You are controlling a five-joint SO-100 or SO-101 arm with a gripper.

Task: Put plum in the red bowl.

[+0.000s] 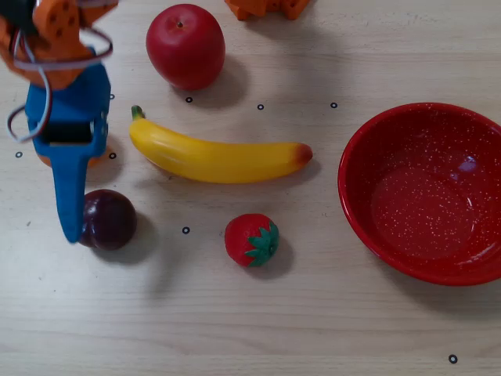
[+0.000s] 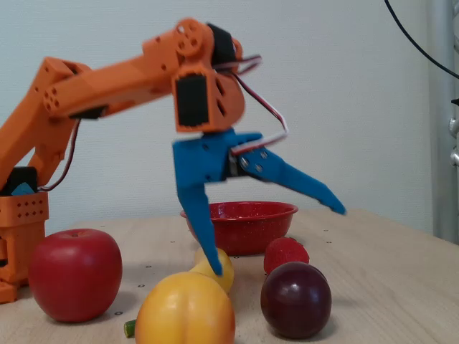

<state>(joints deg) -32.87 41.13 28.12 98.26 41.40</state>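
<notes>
Plum [image 1: 109, 219] lies at the overhead view's left, near edge of the table [image 1: 258, 329], below the tip of one blue finger [image 1: 69, 200]. Gripper [image 2: 276, 240] hangs over it with jaws spread wide and empty. Red bowl [image 1: 356, 204] sits far right, beyond the strawberry [image 1: 250, 240] and banana [image 1: 215, 157].

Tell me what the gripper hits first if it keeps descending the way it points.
Probably the small glossy dark purple plum: the open blue gripper has one finger above it. The fixed view leaves depth unclear, so the wooden table is possible.
</notes>
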